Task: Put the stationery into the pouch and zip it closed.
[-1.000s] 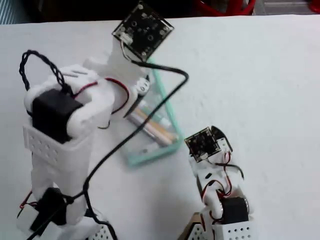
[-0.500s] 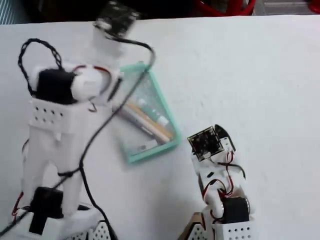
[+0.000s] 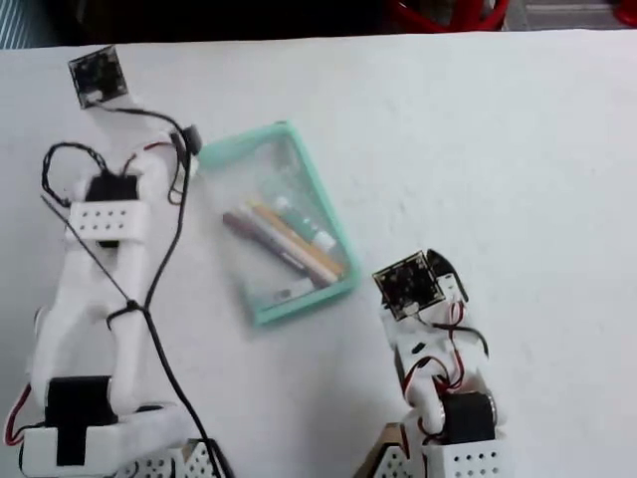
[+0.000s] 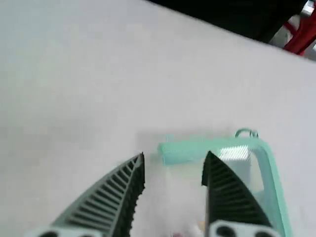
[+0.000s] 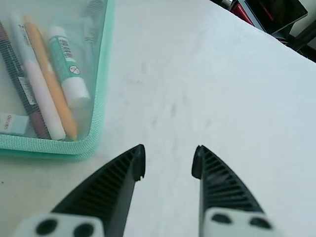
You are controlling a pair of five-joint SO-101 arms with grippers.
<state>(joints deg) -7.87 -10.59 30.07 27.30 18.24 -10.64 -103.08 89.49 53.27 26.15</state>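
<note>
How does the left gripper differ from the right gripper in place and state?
The left gripper is partly over the pouch; the right gripper is over bare table beside it. The left is at the pouch's far corner, the right by its near one. Both are open and empty.

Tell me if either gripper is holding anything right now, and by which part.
Nothing is held. The left gripper is open by a corner of the pouch, not clamped on it; the right gripper is open over the table.
</note>
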